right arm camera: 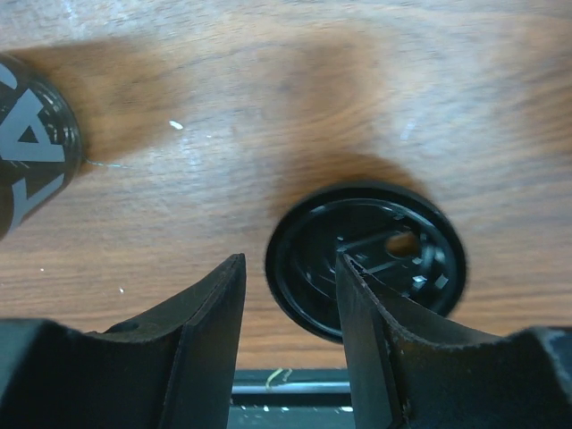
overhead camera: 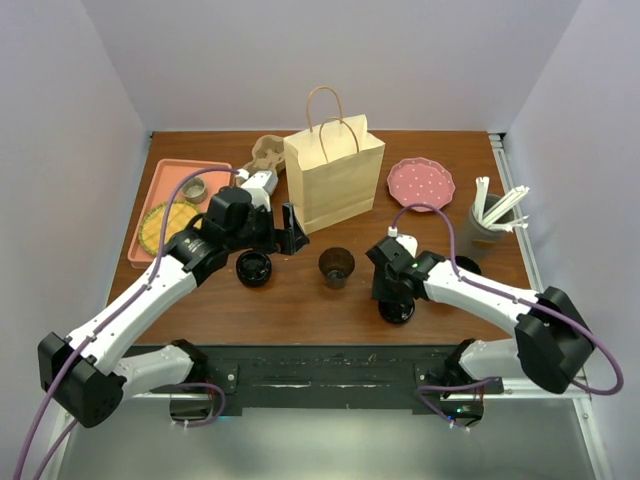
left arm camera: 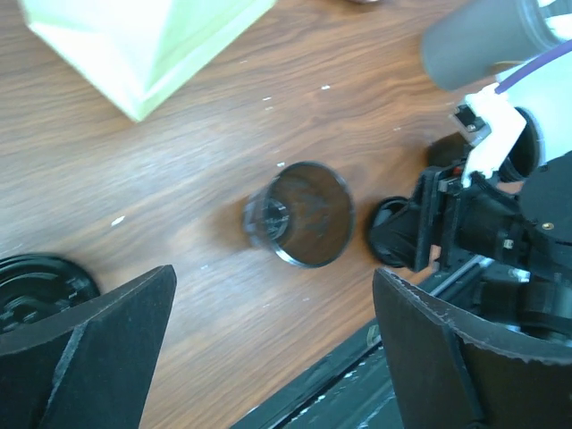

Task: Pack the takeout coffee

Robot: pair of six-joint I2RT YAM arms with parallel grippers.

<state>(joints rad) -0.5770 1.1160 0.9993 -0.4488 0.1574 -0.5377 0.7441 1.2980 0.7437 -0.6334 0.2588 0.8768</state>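
A black takeout coffee cup (overhead camera: 336,265) stands lidless in the middle of the table. It also shows in the left wrist view as the cup (left arm camera: 299,214) and in the right wrist view as the cup (right arm camera: 31,152), at that view's left edge. My left gripper (overhead camera: 278,238) hovers open and empty near the bag's foot, its fingers (left arm camera: 89,349) spread wide. A black lid (overhead camera: 254,267) lies below it, the same lid (left arm camera: 40,286). My right gripper (overhead camera: 397,298) is open low over another upturned lid (right arm camera: 366,259), with its jaws astride the left rim.
A brown paper bag (overhead camera: 335,170) stands at the back centre, with a tan pulp carrier (overhead camera: 268,152) to its left. A pink tray (overhead camera: 150,195) sits far left, a dotted pink plate (overhead camera: 420,183) back right, and a grey holder of straws (overhead camera: 490,218) far right.
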